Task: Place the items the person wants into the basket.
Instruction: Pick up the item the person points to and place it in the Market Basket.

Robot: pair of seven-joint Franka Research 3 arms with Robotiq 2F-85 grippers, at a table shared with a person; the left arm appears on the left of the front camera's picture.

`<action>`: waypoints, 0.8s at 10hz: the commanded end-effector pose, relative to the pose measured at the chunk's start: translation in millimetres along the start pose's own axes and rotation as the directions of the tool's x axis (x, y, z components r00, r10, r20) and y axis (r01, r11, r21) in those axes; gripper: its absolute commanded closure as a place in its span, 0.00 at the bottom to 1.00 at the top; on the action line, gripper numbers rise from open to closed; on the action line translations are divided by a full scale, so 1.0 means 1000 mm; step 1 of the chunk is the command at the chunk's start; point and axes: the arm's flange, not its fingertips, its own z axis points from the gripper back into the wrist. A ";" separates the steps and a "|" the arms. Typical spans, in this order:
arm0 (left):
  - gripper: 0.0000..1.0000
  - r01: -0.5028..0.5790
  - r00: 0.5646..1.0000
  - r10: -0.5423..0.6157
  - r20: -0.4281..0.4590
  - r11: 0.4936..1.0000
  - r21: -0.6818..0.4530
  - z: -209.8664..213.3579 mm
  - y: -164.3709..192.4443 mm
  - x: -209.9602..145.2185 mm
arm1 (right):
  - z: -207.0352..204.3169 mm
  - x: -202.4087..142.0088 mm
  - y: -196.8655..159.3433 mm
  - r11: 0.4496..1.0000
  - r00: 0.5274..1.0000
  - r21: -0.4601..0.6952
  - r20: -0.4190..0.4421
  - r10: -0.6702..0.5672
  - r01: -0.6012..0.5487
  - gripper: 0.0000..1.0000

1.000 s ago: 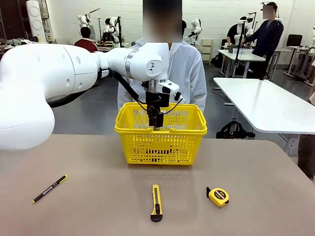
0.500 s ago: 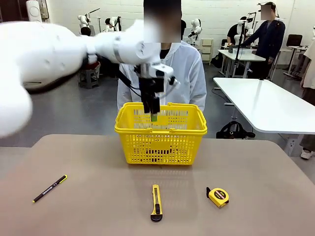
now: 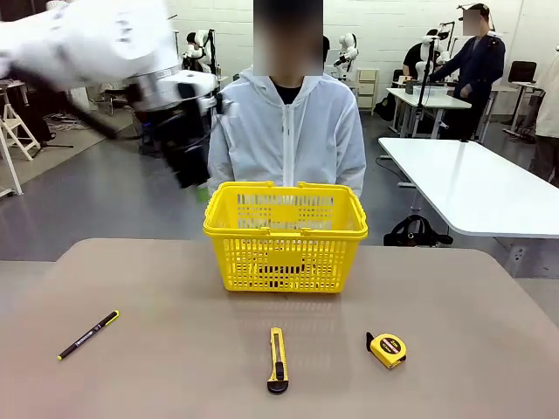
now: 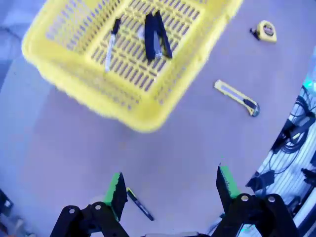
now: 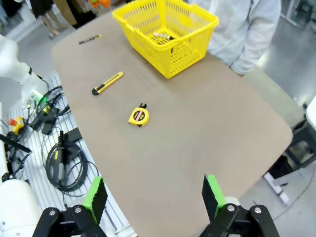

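The yellow basket [image 3: 286, 236] stands at the table's far middle, in front of the person [image 3: 288, 131] in a white jacket. On its floor in the left wrist view lie the white marker [image 4: 109, 45] with a black cap and a black object [image 4: 157, 35]. The yellow tape measure [image 3: 387, 349] sits on the table at the near right, also seen as the tape measure [image 5: 138, 116]. My left gripper [image 3: 190, 170], blurred, hangs high to the left of the basket; my left gripper [image 4: 170, 187] is open and empty. My right gripper [image 5: 154, 195] is open, high above the table's edge.
A yellow utility knife [image 3: 277, 360] lies at the near middle and a black pen [image 3: 87, 334] with a yellow tip at the near left. A white table [image 3: 472, 188] stands off to the right, and cables [image 5: 59, 163] lie on the floor beside the table.
My left arm has risen out of the basket and swung up and to the left, its gripper empty. The things on the table have not moved.
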 end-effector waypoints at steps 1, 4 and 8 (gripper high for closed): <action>0.06 0.014 0.996 -0.015 0.085 1.000 0.017 -0.035 -0.025 -0.084 | -0.002 -0.001 0.000 1.000 0.999 0.010 0.034 0.014 -0.014 0.00; 0.06 -0.036 0.990 0.033 0.136 0.999 0.019 -0.037 -0.017 -0.119 | -0.002 -0.001 0.000 1.000 0.999 0.010 0.034 0.014 -0.014 0.00; 0.06 -0.059 0.993 0.057 0.106 0.998 0.021 -0.040 -0.015 -0.125 | -0.002 -0.001 0.000 1.000 0.999 0.010 0.034 0.014 -0.014 0.00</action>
